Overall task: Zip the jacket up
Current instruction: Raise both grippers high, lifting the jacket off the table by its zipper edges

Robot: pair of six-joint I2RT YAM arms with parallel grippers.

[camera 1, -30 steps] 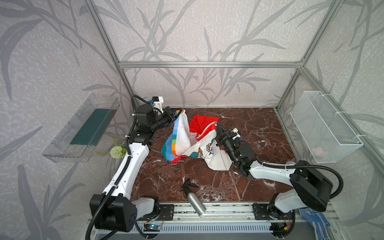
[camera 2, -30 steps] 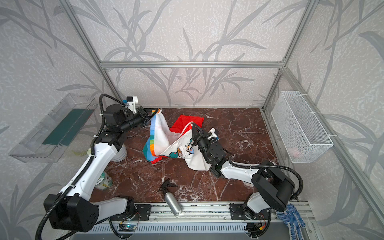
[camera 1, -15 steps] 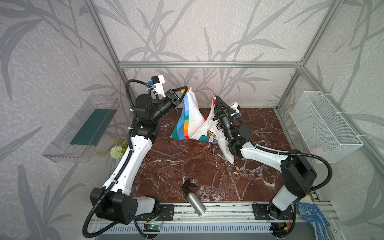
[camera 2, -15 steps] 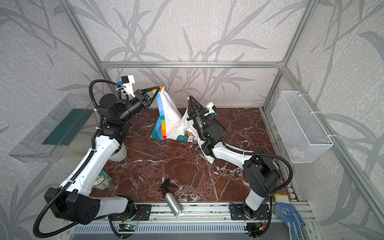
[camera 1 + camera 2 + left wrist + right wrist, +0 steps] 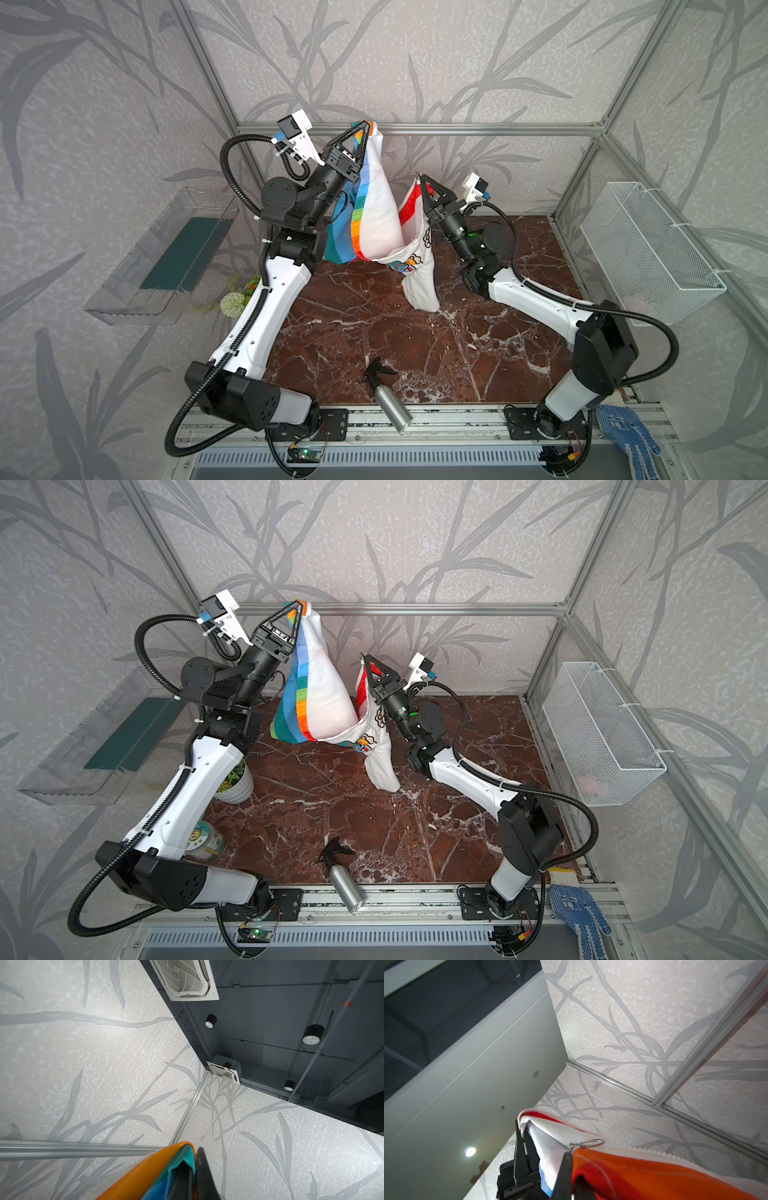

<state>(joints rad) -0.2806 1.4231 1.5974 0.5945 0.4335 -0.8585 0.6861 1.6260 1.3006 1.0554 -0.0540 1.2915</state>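
The jacket (image 5: 380, 220) hangs open at far centre, lifted off the table (image 5: 365, 332) where it lay heaped a second ago; left gripper (image 5: 367, 124) pinches its rainbow edge high; right gripper (image 5: 419, 178) clamps the zipper edge lower; the halves likely still need aligning.

The jacket (image 5: 380, 216) hangs over the back middle of the worktop (image 5: 353, 332), strung between the left fingers (image 5: 365, 124), which are higher and to the left, and the right fingers (image 5: 421, 179). Each pair is clamped on an edge of the jacket. A spray bottle (image 5: 388, 405) lies at the middle of the front edge. A plant pot (image 5: 237, 783) stands at the left edge, with a can (image 5: 203, 841) in front of it. A tray (image 5: 162, 257) sits on the left wall, a wire basket (image 5: 648, 249) on the right wall, and a glove (image 5: 627, 428) off the front right corner.
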